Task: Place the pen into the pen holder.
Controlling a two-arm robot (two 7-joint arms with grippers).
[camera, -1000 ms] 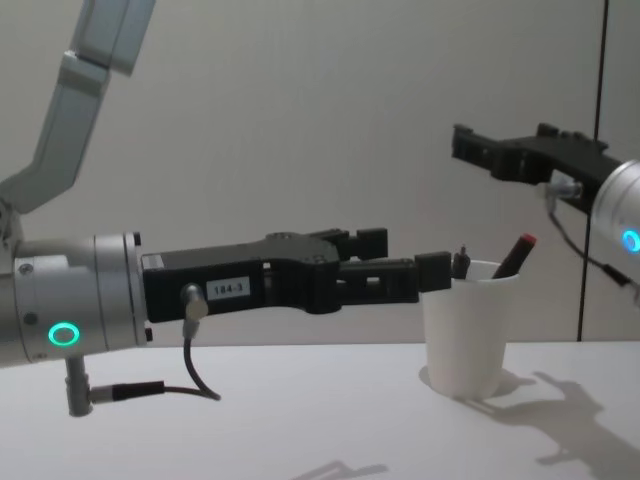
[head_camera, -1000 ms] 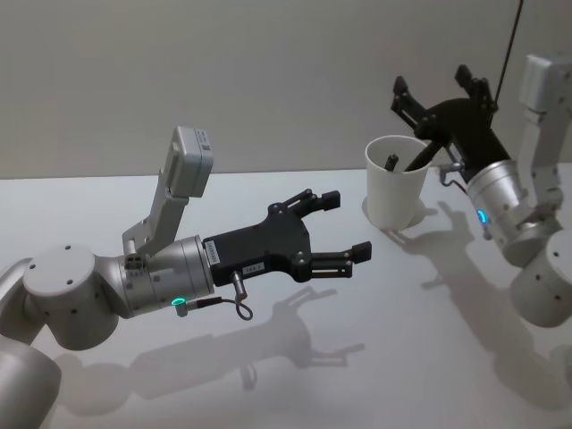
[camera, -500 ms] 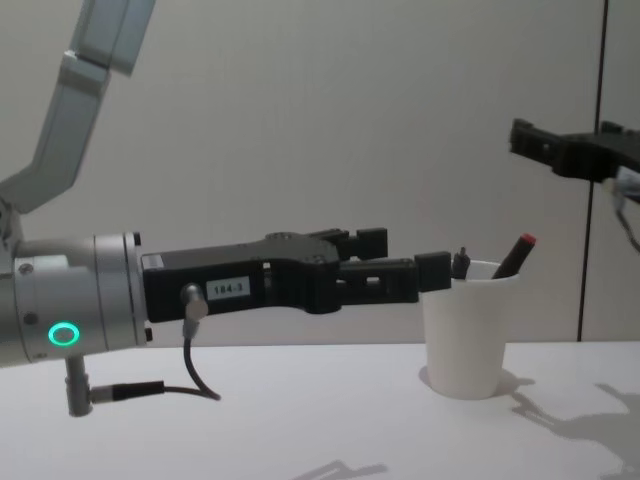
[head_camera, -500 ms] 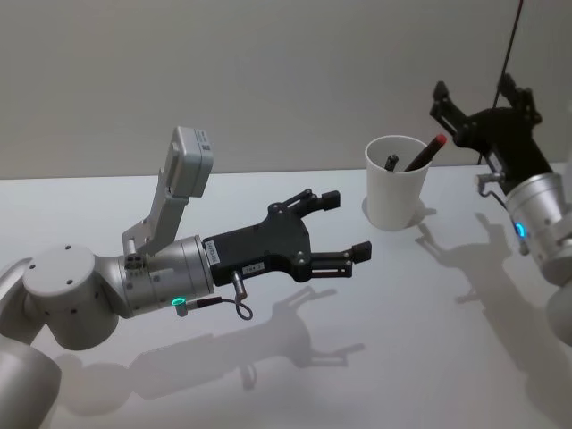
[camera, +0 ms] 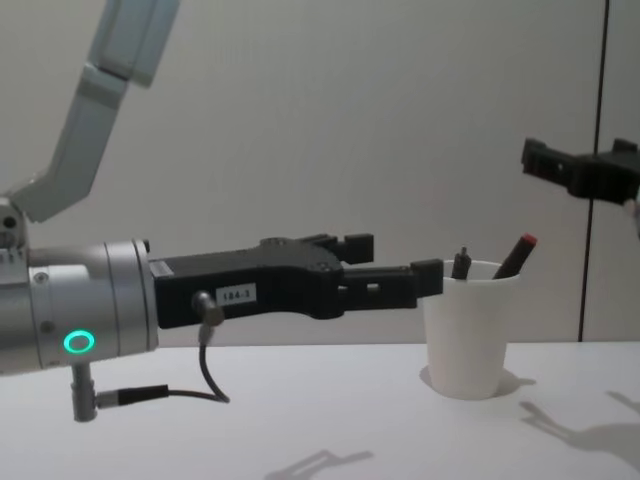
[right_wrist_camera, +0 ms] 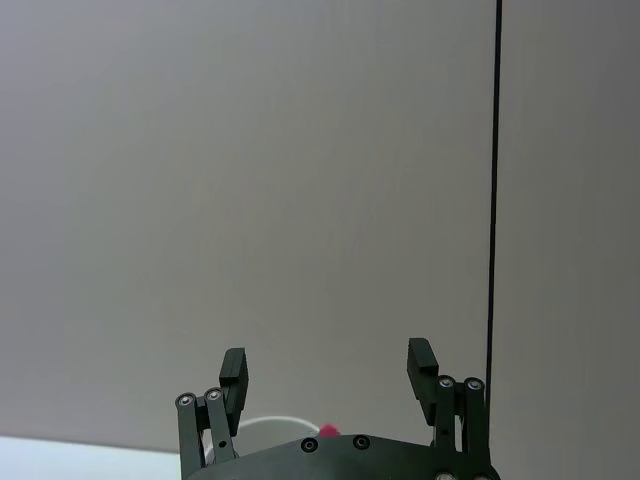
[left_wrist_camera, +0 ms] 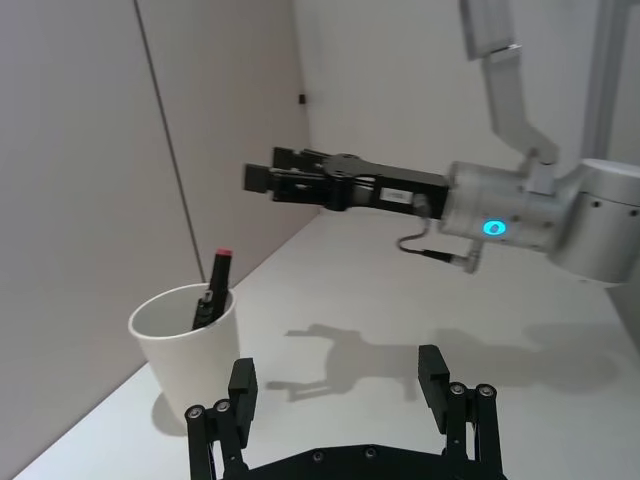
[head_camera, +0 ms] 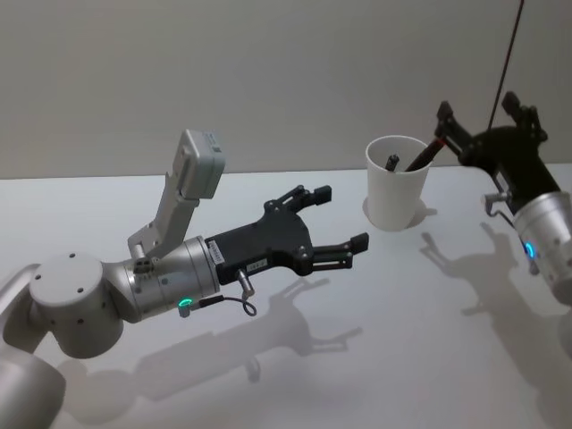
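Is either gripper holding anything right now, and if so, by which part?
Nothing is held. The left gripper and right gripper are both open and empty. The red-capped pen stands in the white paper cup.

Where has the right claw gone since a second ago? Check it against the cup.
Yes. The right claw, open, has backed off to the right of the white cup, clear of its rim; the pen stands inside.
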